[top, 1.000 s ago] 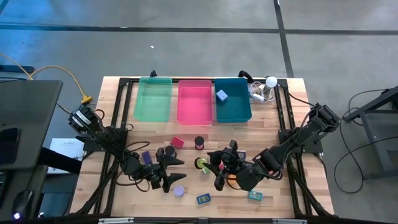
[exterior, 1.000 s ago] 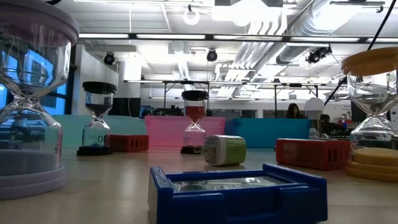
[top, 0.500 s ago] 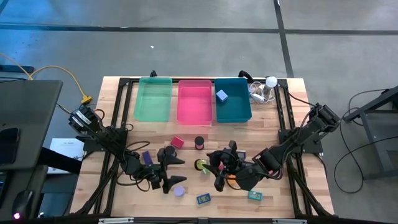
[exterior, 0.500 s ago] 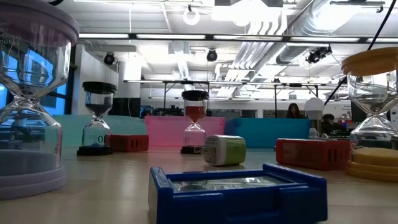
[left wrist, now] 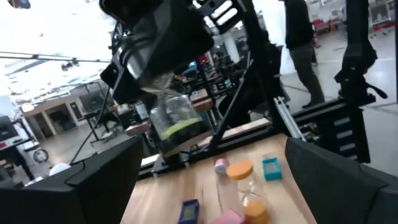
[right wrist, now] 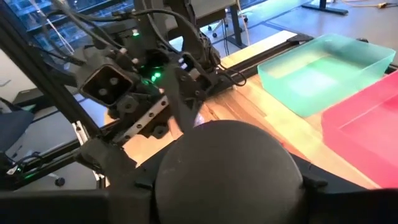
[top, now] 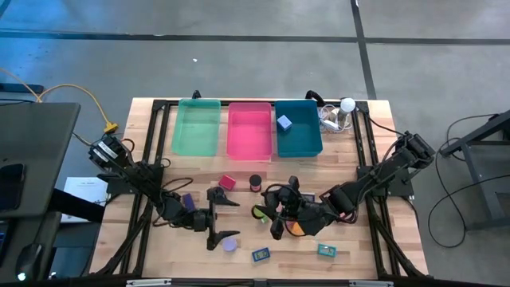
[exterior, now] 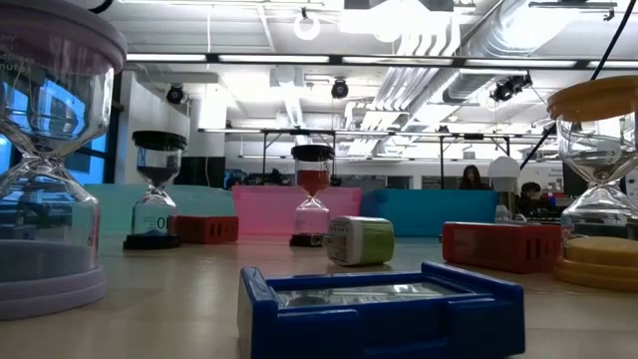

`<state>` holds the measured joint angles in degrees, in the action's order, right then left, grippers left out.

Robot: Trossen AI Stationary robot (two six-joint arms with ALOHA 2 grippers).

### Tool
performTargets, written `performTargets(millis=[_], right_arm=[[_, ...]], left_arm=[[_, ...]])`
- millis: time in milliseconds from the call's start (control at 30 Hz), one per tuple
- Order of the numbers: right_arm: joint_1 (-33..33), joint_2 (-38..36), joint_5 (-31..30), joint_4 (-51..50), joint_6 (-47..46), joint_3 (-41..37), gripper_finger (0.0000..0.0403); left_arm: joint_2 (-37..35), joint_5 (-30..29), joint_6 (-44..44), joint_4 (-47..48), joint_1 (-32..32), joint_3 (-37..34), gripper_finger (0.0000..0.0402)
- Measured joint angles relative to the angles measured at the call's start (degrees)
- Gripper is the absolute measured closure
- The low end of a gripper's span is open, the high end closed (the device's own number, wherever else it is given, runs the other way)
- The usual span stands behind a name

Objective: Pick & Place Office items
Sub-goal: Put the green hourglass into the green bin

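An open industrial lab or workshop is shown. Exposed ducts [exterior: 439, 60] and strip lights [exterior: 249, 60] are seen overhead, with workbenches [exterior: 299, 175] beyond and a concrete floor [top: 239, 56].

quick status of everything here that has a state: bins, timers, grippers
left gripper: open, empty
right gripper: shut on black-capped timer
green bin: empty
pink bin: empty
teal bin: holds one blue block
lavender timer: upright on table
red-sand timer: upright on table
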<state>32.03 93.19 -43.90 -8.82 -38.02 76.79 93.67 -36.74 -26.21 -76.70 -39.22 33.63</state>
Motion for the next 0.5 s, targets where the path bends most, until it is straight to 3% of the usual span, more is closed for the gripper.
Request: performTargets(millis=[167,500], right_arm=[[0.07,0.0,0.44,1.77,2.03,0.0,0.0222],[0.04,0.0,0.41,1.79,2.37,0.0,0.0222]], left_arm=[[0.0,3.56,10.68,-0.03,2.94,0.0,0.0015],[0.0,3.68,36.86,2.29,7.14,0.0,0.0015]])
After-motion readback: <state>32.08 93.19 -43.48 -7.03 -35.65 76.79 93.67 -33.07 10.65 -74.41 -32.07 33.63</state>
